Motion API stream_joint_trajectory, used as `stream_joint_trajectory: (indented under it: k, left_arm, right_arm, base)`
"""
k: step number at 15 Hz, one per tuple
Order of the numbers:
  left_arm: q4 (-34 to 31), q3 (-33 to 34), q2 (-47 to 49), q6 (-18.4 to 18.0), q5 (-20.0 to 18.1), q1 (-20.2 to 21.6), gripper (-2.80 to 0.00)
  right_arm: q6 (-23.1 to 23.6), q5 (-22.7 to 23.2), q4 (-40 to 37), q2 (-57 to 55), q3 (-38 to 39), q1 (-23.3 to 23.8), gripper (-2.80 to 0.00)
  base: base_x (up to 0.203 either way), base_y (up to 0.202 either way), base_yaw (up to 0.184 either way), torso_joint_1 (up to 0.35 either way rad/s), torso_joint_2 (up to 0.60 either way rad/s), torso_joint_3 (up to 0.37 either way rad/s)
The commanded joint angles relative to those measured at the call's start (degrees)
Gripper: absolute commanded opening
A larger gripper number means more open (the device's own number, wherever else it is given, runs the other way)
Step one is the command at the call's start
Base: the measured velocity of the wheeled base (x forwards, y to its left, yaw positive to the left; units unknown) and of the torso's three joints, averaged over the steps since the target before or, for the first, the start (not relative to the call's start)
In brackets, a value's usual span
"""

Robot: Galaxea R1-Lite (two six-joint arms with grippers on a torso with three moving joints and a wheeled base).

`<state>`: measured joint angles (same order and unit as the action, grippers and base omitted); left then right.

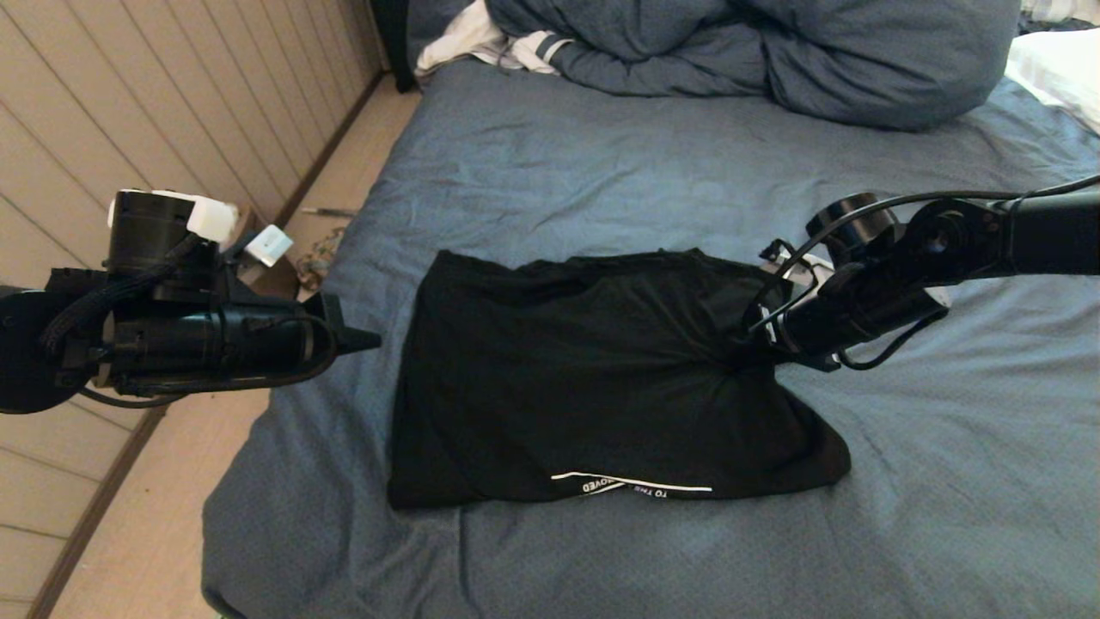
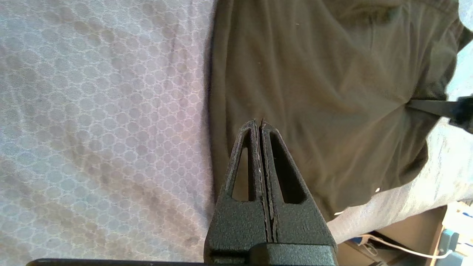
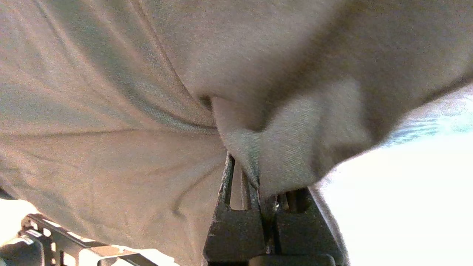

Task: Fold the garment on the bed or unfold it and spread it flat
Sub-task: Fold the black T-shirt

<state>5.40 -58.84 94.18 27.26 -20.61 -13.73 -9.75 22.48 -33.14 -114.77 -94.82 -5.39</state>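
Right pincer point(image 1: 749, 337) clamped on garment point(image 1: 584, 378)

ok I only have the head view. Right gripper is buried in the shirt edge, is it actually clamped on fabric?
Observer: Yes. The right wrist view shows the right gripper shut on a fold of the garment.
Operator: Left gripper, holding anything?
Observer: No. The left gripper is shut on nothing, above the garment's edge.
Operator: Is that side bunched?
Observer: From the left wrist view the edge runs straight along the bed; creases fan toward the right gripper's pinch.
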Motion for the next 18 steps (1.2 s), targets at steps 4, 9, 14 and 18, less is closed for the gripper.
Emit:
stream_joint_trajectory:
  k: [4, 9, 14, 18]
  left_arm:
    - [0.0, 0.2, -0.8, 0.2, -0.7, -0.1, -2.80]
    - [0.0, 0.5, -1.0, 0.2, -1.0, -0.2, -2.80]
    - [0.0, 0.7, -1.1, 0.2, -1.0, -0.3, -2.80]
    - [0.0, 0.8, -1.5, 0.2, -1.0, -0.4, -2.80]
  right_arm:
    - [0.3, -0.4, -0.2, 4.1, 2.2, 5.8, -2.80]
    - [1.7, -0.3, -0.1, 4.6, 3.8, 9.2, -2.80]
    - [2.3, -0.3, -0.1, 5.3, 3.2, 11.6, -2.80]
    - [4.0, -0.2, -0.5, 7.5, 3.1, 16.0, -2.80]
  base:
    - [0.000, 0.000, 0.000, 0.000, 0.00, 0.000]
    - [0.000, 0.000, 0.000, 0.000, 0.00, 0.000]
    - [0.000, 0.000, 0.000, 0.000, 0.00, 0.000]
    - [0.000, 0.000, 0.000, 0.000, 0.00, 0.000]
